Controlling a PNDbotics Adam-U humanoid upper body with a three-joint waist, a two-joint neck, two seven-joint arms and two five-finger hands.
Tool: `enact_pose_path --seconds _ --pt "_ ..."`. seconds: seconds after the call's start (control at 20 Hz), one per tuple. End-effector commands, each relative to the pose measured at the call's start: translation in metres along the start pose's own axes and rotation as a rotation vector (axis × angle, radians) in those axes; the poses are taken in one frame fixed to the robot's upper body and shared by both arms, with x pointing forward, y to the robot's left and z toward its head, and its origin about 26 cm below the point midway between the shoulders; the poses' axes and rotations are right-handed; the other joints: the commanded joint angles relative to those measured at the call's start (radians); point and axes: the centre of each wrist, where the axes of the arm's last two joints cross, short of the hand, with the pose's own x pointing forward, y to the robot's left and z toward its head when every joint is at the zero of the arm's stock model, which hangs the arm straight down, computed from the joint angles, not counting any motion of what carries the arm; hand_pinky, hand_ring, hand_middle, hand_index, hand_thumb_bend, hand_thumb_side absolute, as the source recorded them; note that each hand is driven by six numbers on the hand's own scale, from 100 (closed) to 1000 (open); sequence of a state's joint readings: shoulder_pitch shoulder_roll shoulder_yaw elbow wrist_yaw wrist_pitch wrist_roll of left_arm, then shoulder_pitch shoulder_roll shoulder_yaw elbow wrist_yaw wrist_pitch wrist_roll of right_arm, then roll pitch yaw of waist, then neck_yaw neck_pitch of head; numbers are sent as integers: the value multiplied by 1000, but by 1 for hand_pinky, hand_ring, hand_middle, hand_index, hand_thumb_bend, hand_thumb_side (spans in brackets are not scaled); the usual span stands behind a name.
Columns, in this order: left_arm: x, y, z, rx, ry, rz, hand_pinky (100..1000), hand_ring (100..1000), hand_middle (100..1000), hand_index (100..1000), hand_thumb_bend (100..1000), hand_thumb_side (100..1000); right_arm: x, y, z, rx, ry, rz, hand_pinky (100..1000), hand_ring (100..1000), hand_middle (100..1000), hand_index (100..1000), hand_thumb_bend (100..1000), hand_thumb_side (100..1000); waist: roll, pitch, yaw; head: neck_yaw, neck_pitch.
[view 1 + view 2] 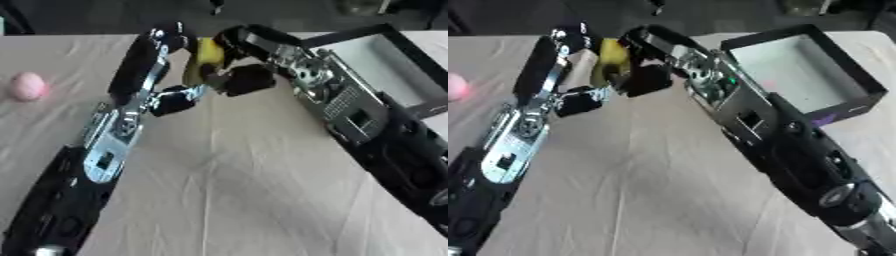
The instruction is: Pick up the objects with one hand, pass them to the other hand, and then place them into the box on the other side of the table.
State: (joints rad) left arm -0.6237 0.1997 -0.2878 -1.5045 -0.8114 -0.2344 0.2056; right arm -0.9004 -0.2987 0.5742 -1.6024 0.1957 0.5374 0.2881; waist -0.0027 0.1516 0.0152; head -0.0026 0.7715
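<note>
Yellow object (206, 60) sits between both hands above the tabletop's far middle in the left eye view: the left hand (166, 60) and the right hand (241, 65) each curl fingers round it. A pink ball (27, 86) lies near the left edge. In the right eye view, the box (798, 75) stands at the far right corner of the table (658, 190).

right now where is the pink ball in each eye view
Left eye view: the small pink ball lies on the beige table near the left edge, in the upper third, left of the left hand.
Right eye view: the pink ball sits at the very left edge, partly cut off.
Shared landmark: the yellow object held between the left hand and right hand, with the black open box at upper right.
</note>
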Motion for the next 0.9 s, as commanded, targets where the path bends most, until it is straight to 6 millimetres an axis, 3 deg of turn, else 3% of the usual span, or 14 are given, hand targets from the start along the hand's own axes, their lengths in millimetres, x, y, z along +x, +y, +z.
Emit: enact_pose_path --seconds 0.05,0.3,0.35,0.4,0.55,0.9 --pt "2 6 -7 39 6 -14 717 647 591 716 509 100 4 -6 3 3 -12 3 906 725 510 653 100 223 -11 -20 1 0 -1" --pt "2 6 -7 41 16 -17 734 683 627 766 659 100 7 -9 6 -2 -13 -18 902 719 505 647 100 208 -11 -20 0 0 -1" --pt "1 5 -7 39 17 -21 738 689 634 773 682 110 8 -9 6 -5 -13 -23 902 717 505 647 100 247 -10 -20 0 0 -1" --pt "1 5 -6 35 18 -27 740 695 641 779 726 145 8 -10 7 -10 -12 -29 902 717 504 647 100 205 -10 -20 0 0 -1" --pt "0 5 -5 19 16 -43 745 706 652 792 806 207 8 -13 9 -28 -6 -46 901 716 505 648 100 210 -9 -21 -1 0 -1" --pt "-2 4 -2 -12 2 -63 746 710 650 793 878 244 6 -23 14 -88 11 -83 902 716 507 651 100 224 -6 -23 -6 4 -1"
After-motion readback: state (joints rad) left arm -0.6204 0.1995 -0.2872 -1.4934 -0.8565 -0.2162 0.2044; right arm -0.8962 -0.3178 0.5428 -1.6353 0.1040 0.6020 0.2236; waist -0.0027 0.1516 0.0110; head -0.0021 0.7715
